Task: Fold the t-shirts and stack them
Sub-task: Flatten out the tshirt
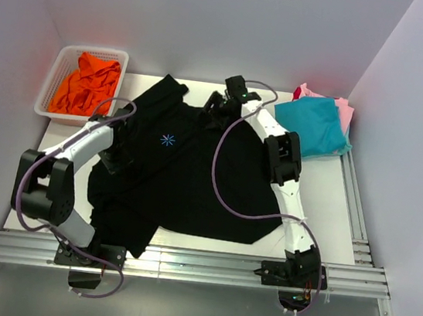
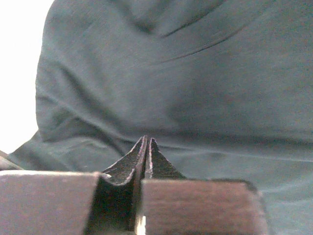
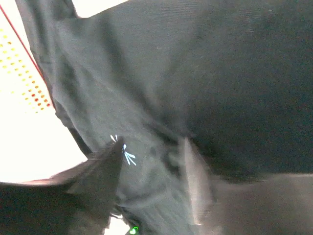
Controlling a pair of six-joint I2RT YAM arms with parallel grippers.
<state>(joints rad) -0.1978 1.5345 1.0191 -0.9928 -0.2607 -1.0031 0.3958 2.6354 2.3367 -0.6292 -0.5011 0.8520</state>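
A large black t-shirt (image 1: 193,179) lies spread on the white table, its light-blue starburst logo (image 1: 167,139) facing up and its lower left corner rumpled. My left gripper (image 1: 115,159) is shut at the shirt's left side. In the left wrist view its tips (image 2: 146,140) are closed on nothing, with the black cloth (image 2: 195,73) behind them. My right gripper (image 1: 211,111) is open over the shirt's back edge, near the armpit. In the right wrist view (image 3: 152,147) it hovers empty above the shirt beside the logo (image 3: 128,155). Orange tees (image 1: 89,83) fill the basket. A folded teal tee (image 1: 313,125) lies on a pink one (image 1: 345,109). A bit of a red tee shows beside the pink one.
The white mesh basket (image 1: 52,84) stands at the back left corner and also shows in the right wrist view (image 3: 19,83). The teal and pink stack sits at the back right. Grey walls close in on both sides, and metal rails (image 1: 204,270) run along the front edge.
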